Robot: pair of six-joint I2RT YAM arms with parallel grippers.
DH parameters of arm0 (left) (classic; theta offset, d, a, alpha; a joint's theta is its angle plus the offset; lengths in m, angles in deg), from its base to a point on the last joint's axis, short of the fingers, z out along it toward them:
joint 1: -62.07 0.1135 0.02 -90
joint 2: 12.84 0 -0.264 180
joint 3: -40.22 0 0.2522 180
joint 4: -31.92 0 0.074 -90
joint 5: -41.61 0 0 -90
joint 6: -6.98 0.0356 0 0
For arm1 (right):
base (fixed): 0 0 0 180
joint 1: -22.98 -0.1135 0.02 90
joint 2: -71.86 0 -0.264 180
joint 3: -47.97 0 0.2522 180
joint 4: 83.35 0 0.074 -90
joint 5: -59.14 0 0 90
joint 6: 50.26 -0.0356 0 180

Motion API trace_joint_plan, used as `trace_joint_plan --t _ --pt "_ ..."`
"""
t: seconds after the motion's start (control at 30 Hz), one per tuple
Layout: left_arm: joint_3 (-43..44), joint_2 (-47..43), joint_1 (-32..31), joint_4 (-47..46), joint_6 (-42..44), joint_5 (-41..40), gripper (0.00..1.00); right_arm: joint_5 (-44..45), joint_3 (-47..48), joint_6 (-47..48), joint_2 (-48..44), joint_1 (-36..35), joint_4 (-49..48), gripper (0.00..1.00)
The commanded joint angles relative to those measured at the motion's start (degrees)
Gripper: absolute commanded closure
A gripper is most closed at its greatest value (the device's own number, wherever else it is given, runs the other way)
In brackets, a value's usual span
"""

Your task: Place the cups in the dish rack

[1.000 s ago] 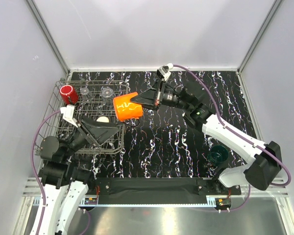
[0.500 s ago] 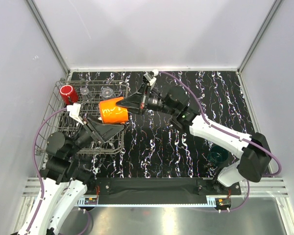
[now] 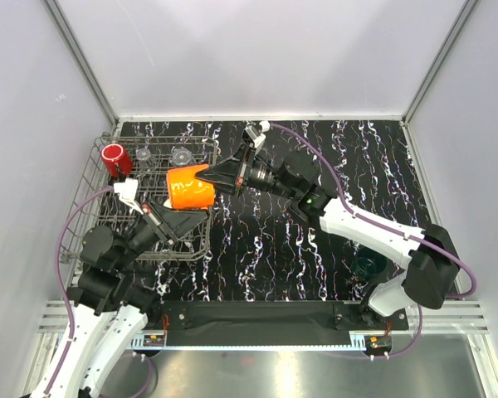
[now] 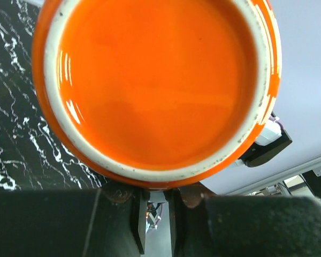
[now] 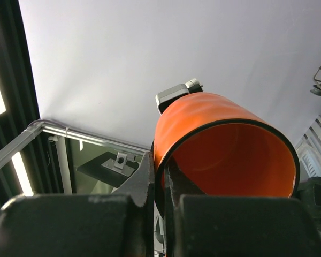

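1. My R gripper (image 5: 159, 184) is clamped on the orange cup (image 3: 189, 189) wall at the rim. Cup lies sideways above the rack (image 3: 90, 184), R part.
2. My L gripper (image 4: 155, 217): fingers together just below the cup's base; contact unclear.
3. L wrist view only: glossy round base w/ matte cream ring. R wrist view: hollow inside.
4. Thin-wire rack holds red cup (image 3: 113, 157) and 2 clear cups (image 3: 143, 154). Green cup (image 3: 369, 264) sits on marbled table (image 3: 315, 240).

I hold the orange cup (image 3: 189, 189) on its side, its rim pinched in my right jaws, above the right edge of the dish rack (image 3: 90, 176) at the surface's far-left corner. A red cup (image 3: 114, 157) and two clear cups (image 3: 143, 154) sit along the rack's far side. The dark green cup (image 3: 370, 265) stands toward the near-right corner.
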Motion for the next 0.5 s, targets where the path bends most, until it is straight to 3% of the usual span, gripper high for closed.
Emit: trace_joint_plan --t 0.0,0.13,0.17,0.27,0.3,0.37,0.4,0.47 --pt "-0.32 -1.87 0.01 -0.25 -0.06 -4.24 1.0 0.18 -0.92 -0.7 -3.95 -1.07 -5.81 1.0" --pt "0.46 -2.93 0.01 2.38 0.81 -4.68 1.0 -0.26 -2.23 1.57 -5.53 -1.16 -1.52 0.88" --pt "0.99 -3.19 0.01 3.0 1.6 -4.94 1.0 -0.08 -2.59 2.02 -5.88 -0.99 0.76 0.75" --pt "2.57 -3.02 0.01 6.43 3.79 -6.17 1.0 0.88 -3.82 4.91 -8.17 -0.99 6.2 0.56" --pt "3.97 -2.76 -0.07 8.61 4.42 -6.61 1.0 1.41 -3.82 5.97 -8.78 -0.99 8.06 0.4" --pt "5.9 -1.1 0.01 11.08 6.52 -6.97 1.0 2.46 -3.3 10.01 -10.8 -0.99 15.41 0.28" --pt "7.66 -0.65 0.01 12.4 7.31 -7.4 1.0 4.38 -2.95 11.41 -11.51 -0.81 18.33 0.14" --pt "9.95 0.75 0.01 16.7 9.94 -8.11 1.0 7.28 -1.54 15.63 -13.7 -0.81 27.0 0.02"
